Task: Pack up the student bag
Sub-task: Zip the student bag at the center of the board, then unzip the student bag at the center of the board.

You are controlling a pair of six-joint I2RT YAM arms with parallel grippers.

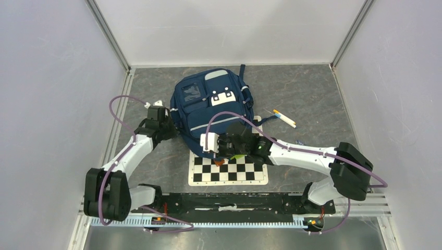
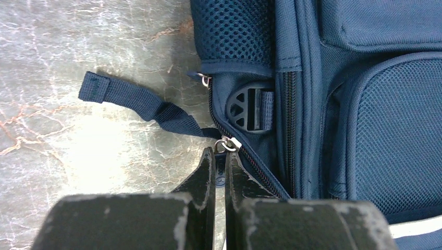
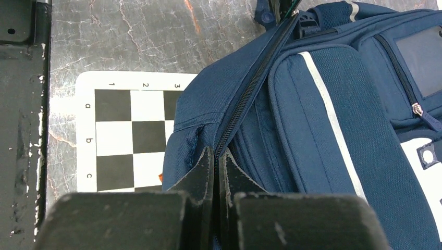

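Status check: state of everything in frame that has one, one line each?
student bag: lying flat, front up, near end over the checkerboard.
main zip: closed along the visible stretch.
zipper pull: at the left gripper's tips.
left gripper: shut, apparently on the zipper pull.
right gripper: shut, pinching the student bag at the zip seam.
pens: lying loose, right of the student bag.
checkerboard: flat, partly covered.
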